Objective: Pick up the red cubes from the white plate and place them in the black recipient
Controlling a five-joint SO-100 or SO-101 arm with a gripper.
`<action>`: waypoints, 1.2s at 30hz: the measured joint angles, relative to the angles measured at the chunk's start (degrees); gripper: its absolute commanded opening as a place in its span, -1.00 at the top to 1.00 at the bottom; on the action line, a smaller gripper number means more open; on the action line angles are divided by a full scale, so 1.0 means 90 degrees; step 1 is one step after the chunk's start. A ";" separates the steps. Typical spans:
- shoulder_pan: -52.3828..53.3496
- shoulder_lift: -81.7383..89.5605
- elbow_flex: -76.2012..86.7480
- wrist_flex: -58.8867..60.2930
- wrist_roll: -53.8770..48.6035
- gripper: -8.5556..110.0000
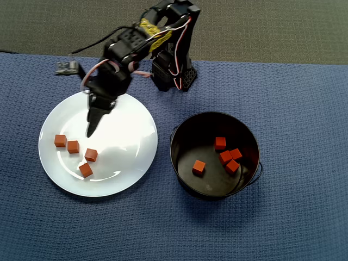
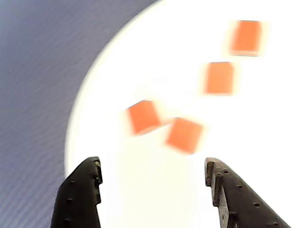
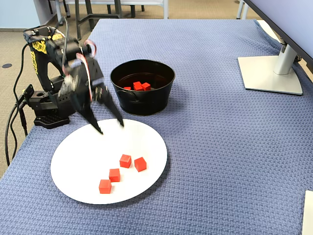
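Overhead view showed the gripper (image 1: 90,133) hanging over the plate (image 1: 130,117), jaws apart and empty. Four cubes (image 1: 91,155) lay on the plate's near-left part; five more sat in the bucket (image 1: 182,130). They looked light and rigid, best pinched across opposite flat faces. Being cubes, they had no long axis; each sat turned differently.

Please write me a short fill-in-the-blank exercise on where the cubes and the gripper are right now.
1. The number of red cubes lying on the plate is ____.
2. The number of cubes inside the bucket is ____.
3. The gripper hangs over the plate with its jaws ____.
4. Between its fingers the gripper holds ____.

Missing words: four; five; open; nothing
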 measured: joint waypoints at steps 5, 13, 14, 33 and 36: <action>0.0020 -0.1357 -0.0928 0.0498 0.0664 0.58; -0.0117 -0.2979 -0.2422 0.1582 0.1846 0.57; -0.0205 -0.3125 -0.2607 0.1758 0.1885 0.57; -0.0488 -0.4551 -0.3818 0.2051 0.2080 0.57; -0.0488 -0.4697 -0.3984 0.2051 0.2070 0.57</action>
